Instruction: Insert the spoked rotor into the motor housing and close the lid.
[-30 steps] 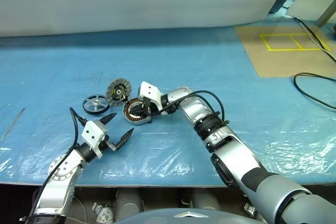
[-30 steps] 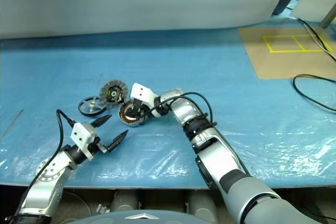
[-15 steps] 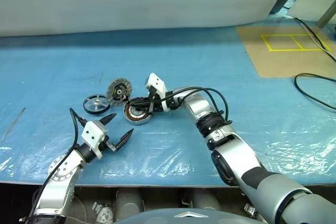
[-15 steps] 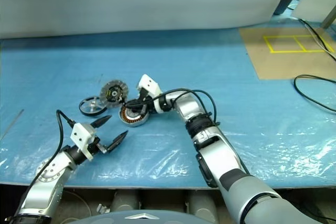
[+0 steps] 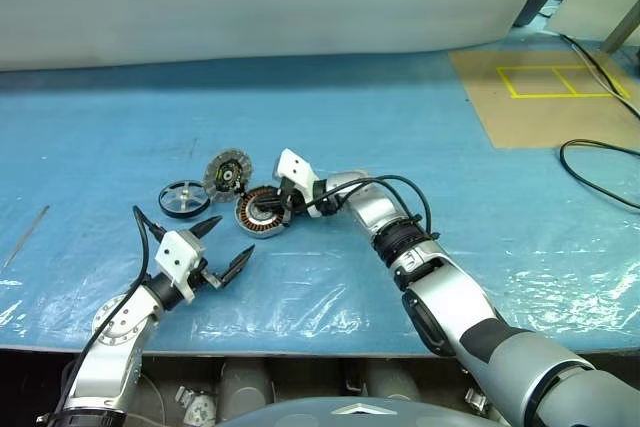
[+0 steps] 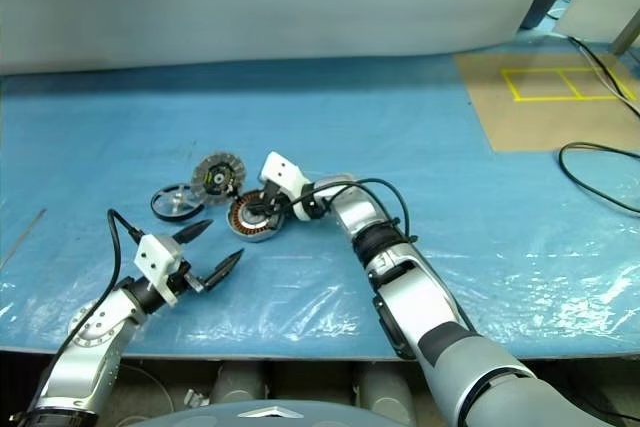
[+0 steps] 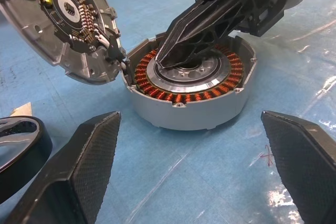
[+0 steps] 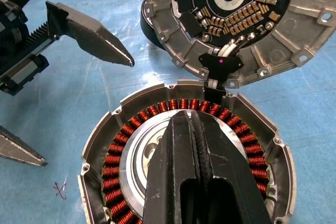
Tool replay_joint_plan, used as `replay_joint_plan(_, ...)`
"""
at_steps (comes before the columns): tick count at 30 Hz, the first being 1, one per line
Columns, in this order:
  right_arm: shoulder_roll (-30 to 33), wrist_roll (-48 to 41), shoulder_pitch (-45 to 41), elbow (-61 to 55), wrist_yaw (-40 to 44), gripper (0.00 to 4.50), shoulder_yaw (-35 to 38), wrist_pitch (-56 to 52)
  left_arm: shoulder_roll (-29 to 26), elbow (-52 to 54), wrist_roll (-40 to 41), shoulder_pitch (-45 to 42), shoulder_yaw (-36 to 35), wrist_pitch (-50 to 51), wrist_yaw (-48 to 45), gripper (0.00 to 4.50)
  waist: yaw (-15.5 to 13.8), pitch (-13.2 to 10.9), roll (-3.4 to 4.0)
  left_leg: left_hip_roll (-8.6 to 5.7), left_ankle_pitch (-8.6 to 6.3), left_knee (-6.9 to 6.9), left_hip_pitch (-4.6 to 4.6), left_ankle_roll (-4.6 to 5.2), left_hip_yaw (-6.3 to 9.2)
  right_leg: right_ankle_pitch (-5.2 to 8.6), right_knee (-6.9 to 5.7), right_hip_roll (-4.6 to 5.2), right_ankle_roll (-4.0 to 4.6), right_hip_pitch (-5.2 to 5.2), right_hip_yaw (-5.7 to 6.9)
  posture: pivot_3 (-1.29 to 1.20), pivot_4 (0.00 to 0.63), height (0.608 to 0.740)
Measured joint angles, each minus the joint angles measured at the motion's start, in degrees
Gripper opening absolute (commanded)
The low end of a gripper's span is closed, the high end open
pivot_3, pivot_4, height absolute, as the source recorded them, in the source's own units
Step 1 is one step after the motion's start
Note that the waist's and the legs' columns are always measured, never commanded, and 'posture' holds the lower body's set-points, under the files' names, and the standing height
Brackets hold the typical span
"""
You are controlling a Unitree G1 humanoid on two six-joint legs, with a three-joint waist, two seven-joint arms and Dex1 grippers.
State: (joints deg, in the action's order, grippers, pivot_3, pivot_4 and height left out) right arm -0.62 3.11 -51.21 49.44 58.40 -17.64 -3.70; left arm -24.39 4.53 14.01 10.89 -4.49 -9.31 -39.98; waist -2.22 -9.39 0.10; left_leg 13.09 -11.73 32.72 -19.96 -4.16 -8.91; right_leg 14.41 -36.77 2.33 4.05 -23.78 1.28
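Observation:
The motor housing [image 5: 262,214], a silver cup with copper windings, sits on the blue sheet. My right gripper [image 5: 270,209] is shut, its tips down at the housing's silvery centre [image 8: 157,145]; nothing shows between the fingers. The lid [image 5: 226,171], a ribbed silver disc with a circuit board on its inner face [image 8: 231,3], leans up at the housing's far-left rim. To the left of the housing, flat on the sheet, lies the spoked rotor [image 5: 183,198], a dark ring. My left gripper [image 5: 225,245] stays open and empty just in front of the housing.
A thin metal rod [image 5: 25,235] lies at the far left. At the back right is a brown board with yellow tape [image 5: 545,87], and a black cable [image 5: 600,172] loops near it. The table's front edge [image 5: 300,347] runs close below my grippers.
My right wrist has tilted, and its shut fingers now point lower into the housing's centre. The left gripper, rotor and lid have not moved.

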Motion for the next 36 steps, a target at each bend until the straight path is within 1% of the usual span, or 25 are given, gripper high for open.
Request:
replay_joint_plan(4,0.8,0.9,-0.1,0.3,1.0,0.05,-1.2,1.2,-0.1,0.0,0.0,0.2,0.0,0.0,0.0,4.50,0.0,0.0,0.02,-0.01,-0.11,-0.05,0.39,0.17,0.00,0.02,0.05,0.03,-0.01,0.52,0.00,0.00,0.150,0.740)
replay_joint_plan(6,1.0,-0.2,0.4,0.0,2.0,0.05,-0.4,1.6,-0.2,0.0,0.3,0.6,-0.2,0.0,0.0,4.50,0.0,0.0,0.02,-0.04,-0.11,-0.05,0.44,0.17,0.00,0.02,0.05,0.05,-0.01,0.55,-0.03,0.00,0.150,0.740)
replay_joint_plan(8,0.7,-2.8,0.9,-0.3,3.7,0.05,1.5,-0.4,-0.4,0.0,1.5,0.9,-1.2,0.0,-0.1,4.50,0.0,0.0,0.00,-0.01,-0.11,-0.04,0.41,0.17,0.01,0.02,0.04,0.03,-0.01,0.46,-0.02,0.00,0.150,0.740)
replay_joint_plan(11,0.6,-5.9,1.1,-2.0,5.2,0.05,4.1,-3.1,-3.3,0.0,3.7,1.3,-4.5,0.2,-1.3,4.50,-0.1,0.0,-0.01,0.05,-0.10,-0.04,0.23,0.17,0.02,0.01,0.02,-0.04,0.00,0.14,0.03,0.00,0.150,0.740)
replay_joint_plan(15,1.5,-7.6,0.5,-4.0,5.3,0.05,6.1,-4.1,-6.4,-0.3,5.5,0.8,-7.6,0.6,-3.3,4.50,-0.1,0.0,-0.04,-0.04,-0.05,-0.01,-0.17,0.20,0.02,0.00,0.07,-0.02,-0.01,-0.21,0.02,0.00,0.150,0.740)
replay_joint_plan(20,2.5,-7.8,0.0,-5.9,5.3,0.05,6.9,-5.2,-10.6,-3.7,6.5,-1.0,-10.8,0.5,-6.2,4.50,-0.1,0.0,-0.04,0.00,-0.08,-0.09,-0.14,0.16,0.02,0.00,0.05,-0.05,-0.02,-0.24,0.06,0.00,0.150,0.740)
replay_joint_plan(22,3.0,-7.8,0.1,-7.0,5.4,0.05,6.9,-5.7,-13.1,-6.3,6.5,-2.2,-11.5,0.4,-8.2,4.50,-0.1,0.0,-0.05,0.00,-0.08,-0.08,-0.13,0.16,0.02,0.00,0.05,-0.04,-0.02,-0.24,0.06,0.00,0.150,0.740)
replay_joint_plan(26,3.6,-7.8,0.6,-9.0,5.8,0.05,6.5,-6.6,-16.8,-9.8,6.4,-5.3,-11.5,0.4,-12.7,4.50,-0.2,0.0,-0.06,-0.03,-0.07,-0.06,-0.12,0.14,0.02,0.00,0.05,-0.02,-0.02,-0.23,0.05,0.00,0.150,0.740)
replay_joint_plan(31,4.0,-7.8,2.7,-11.0,6.8,0.05,4.9,-7.9,-23.2,-16.3,6.0,-12.7,-10.6,0.5,-20.5,4.50,-0.3,0.0,-0.11,-0.02,0.04,-0.06,-0.13,-0.04,0.03,-0.01,0.04,-0.03,-0.02,-0.23,0.06,0.00,0.150,0.740)
replay_joint_plan(34,4.6,-7.8,3.5,-12.8,7.5,0.05,4.0,-9.1,-27.6,-21.5,4.8,-18.7,-8.1,0.4,-27.1,4.50,-0.3,0.0,-0.12,-0.10,0.04,-0.08,-0.13,-0.05,0.03,-0.02,0.04,0.00,-0.04,-0.24,0.03,0.00,0.150,0.740)
replay_joint_plan(36,4.7,-7.8,3.8,-13.6,7.6,0.05,3.9,-9.5,-29.0,-24.2,3.9,-21.6,-6.4,0.3,-30.1,4.50,-0.2,0.0,-0.13,-0.11,0.04,-0.09,-0.12,-0.06,0.03,-0.02,0.04,0.00,-0.05,-0.24,0.02,0.00,0.150,0.740)
